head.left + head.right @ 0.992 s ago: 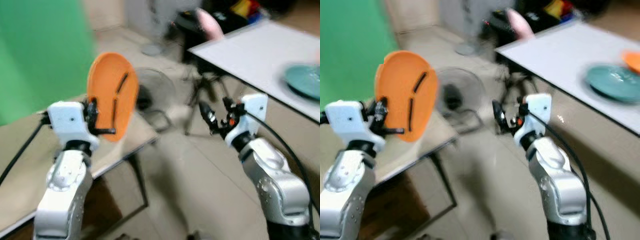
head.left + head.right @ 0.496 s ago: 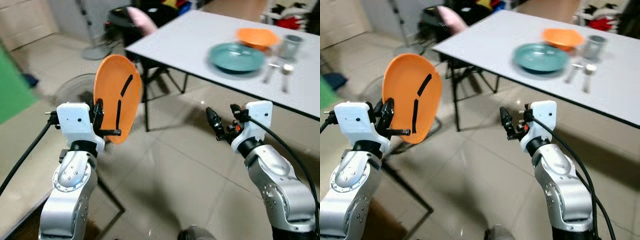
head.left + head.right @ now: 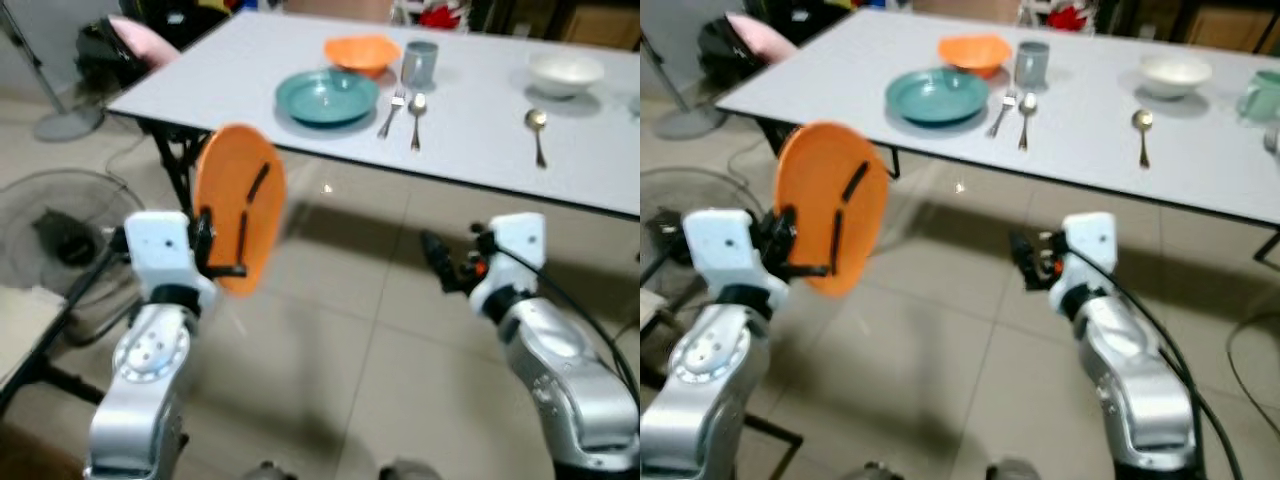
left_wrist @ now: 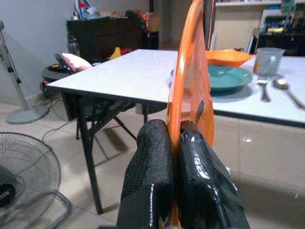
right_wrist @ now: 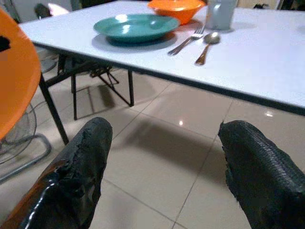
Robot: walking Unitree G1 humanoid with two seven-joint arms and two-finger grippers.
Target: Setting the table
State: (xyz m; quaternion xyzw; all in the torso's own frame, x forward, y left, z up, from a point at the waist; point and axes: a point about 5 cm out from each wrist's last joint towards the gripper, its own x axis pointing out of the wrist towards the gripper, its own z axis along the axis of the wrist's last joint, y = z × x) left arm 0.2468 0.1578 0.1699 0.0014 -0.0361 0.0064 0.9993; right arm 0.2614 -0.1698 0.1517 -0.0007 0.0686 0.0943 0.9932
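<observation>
My left gripper (image 3: 218,240) is shut on the rim of an orange plate (image 3: 240,220), held upright on edge at chest height; the left wrist view shows the fingers (image 4: 152,171) clamped on the orange plate (image 4: 190,90). My right gripper (image 3: 438,262) is open and holds nothing, its fingers (image 5: 86,167) spread wide. Ahead stands a white table (image 3: 480,130) carrying a teal plate (image 3: 327,96), an orange bowl (image 3: 362,51), a grey cup (image 3: 419,63), a fork (image 3: 391,110) and a spoon (image 3: 416,116). Farther right lie a white bowl (image 3: 566,71) and a second spoon (image 3: 538,132).
A floor fan (image 3: 50,230) stands low on the left beside a beige tabletop corner (image 3: 20,320). A chair with a pink cushion (image 3: 140,40) sits at the table's left end. Tiled floor (image 3: 350,340) lies between me and the table. A teal mug (image 3: 1262,96) sits at the far right.
The camera has swung right, bringing more of the set white table into view ahead. Both arms keep their pose; the orange plate stays in the left gripper.
</observation>
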